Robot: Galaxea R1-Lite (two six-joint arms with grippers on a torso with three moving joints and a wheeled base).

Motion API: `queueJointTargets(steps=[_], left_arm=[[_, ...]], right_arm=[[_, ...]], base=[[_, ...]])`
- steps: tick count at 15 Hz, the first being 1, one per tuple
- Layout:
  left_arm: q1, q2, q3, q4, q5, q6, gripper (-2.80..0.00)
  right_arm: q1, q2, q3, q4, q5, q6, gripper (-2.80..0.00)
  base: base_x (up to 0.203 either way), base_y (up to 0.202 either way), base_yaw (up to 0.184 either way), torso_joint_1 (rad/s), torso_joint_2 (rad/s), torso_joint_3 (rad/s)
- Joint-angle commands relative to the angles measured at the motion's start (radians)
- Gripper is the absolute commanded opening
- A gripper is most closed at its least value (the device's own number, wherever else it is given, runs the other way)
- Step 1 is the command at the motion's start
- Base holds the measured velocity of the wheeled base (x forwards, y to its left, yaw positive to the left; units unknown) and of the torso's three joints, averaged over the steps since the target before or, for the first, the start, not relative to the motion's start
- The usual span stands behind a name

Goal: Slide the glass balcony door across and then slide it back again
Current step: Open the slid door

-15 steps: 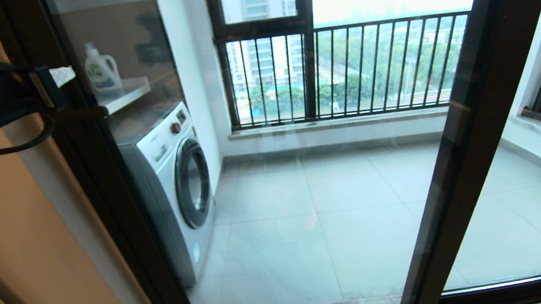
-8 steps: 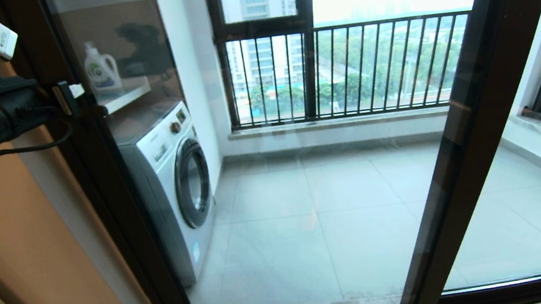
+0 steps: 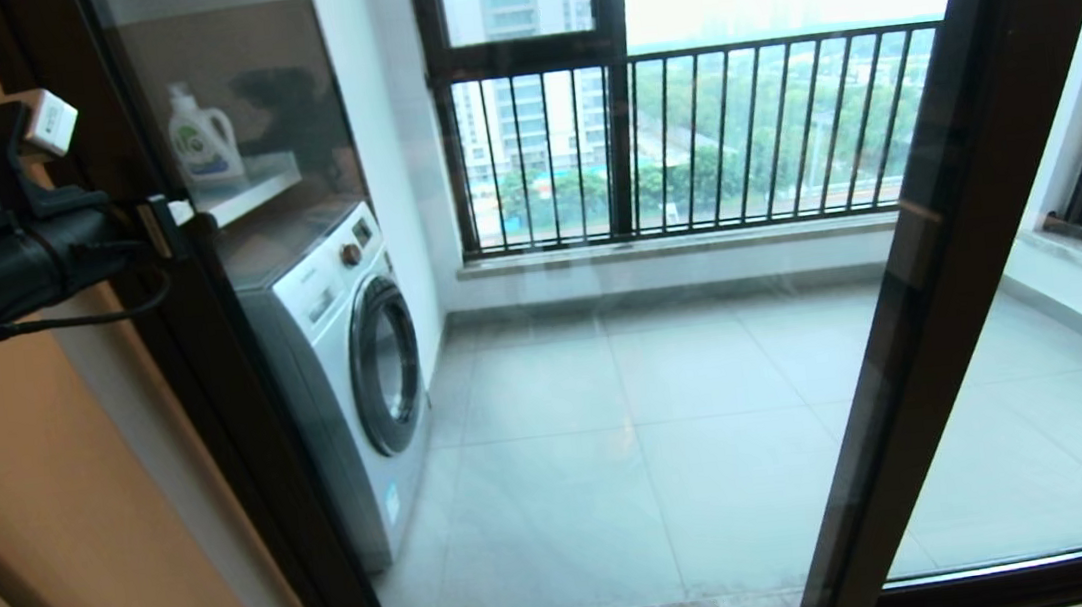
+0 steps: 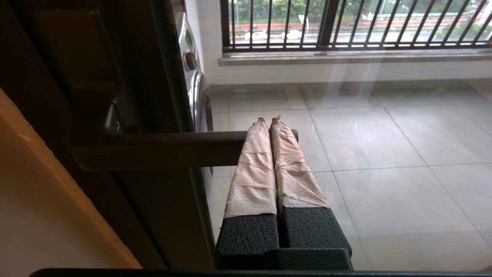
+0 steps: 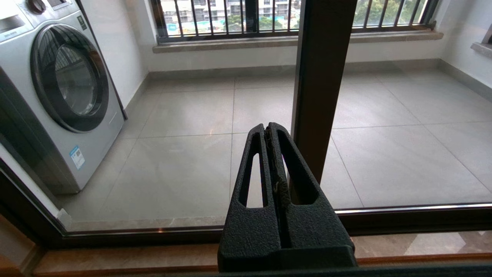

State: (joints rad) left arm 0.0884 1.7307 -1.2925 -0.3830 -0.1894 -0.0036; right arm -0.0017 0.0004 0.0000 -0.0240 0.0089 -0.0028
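Note:
The glass balcony door [image 3: 610, 387] fills the head view, its dark brown left upright [image 3: 207, 379] standing by the beige wall. In the left wrist view its slim dark handle [image 4: 165, 148] juts out sideways from that upright. My left gripper [image 3: 173, 217] is at handle height by the upright. Its taped fingers [image 4: 253, 169] are shut side by side, nothing between them, and lie across the handle's free end, the left gripper [image 4: 270, 120] reaching just past it. My right gripper [image 5: 268, 129] is shut, low before the glass beside the middle upright [image 5: 321, 77], and is out of the head view.
Behind the glass stand a washing machine [image 3: 346, 364], a shelf [image 3: 247, 189] with a detergent bottle [image 3: 202, 138], and the black-framed window with railing bars [image 3: 684, 138]. The beige wall [image 3: 19, 499] is at the left. The door's floor track [image 3: 1033, 579] runs along the bottom.
My left arm has come down and to the right, bringing its fingertips along the left upright to the handle. The door has not moved.

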Motion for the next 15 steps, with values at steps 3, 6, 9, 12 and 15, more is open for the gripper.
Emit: queueJointTargets(steps=[3,6,9,12,15], left_arm=[[0.032,0.019,0.040,-0.042,-0.001,0.004,-2.80],[0.051,0.052,0.066,-0.093,0.006,0.005,-2.80],[0.054,0.043,0.121,-0.111,-0.001,0.005,-2.80],[0.054,0.043,0.124,-0.111,-0.002,0.005,-2.80],[0.054,0.044,0.140,-0.111,-0.001,0.010,-2.80]], right_arm=[[0.000,-0.002,0.011,-0.001,0.000,0.000,-2.80],[0.000,-0.002,0.011,-0.001,0.000,0.000,-2.80],[0.000,-0.002,0.011,-0.002,0.000,0.000,-2.80],[0.000,-0.002,0.011,-0.002,0.000,0.000,-2.80],[0.000,-0.002,0.011,-0.001,0.000,0.000,-2.80]], base=[[0.000,0.000,0.000,0.000,0.00,0.000],[0.000,0.000,0.000,0.000,0.00,0.000],[0.000,0.000,0.000,0.000,0.00,0.000],[0.000,0.000,0.000,0.000,0.00,0.000],[0.000,0.000,0.000,0.000,0.00,0.000]])
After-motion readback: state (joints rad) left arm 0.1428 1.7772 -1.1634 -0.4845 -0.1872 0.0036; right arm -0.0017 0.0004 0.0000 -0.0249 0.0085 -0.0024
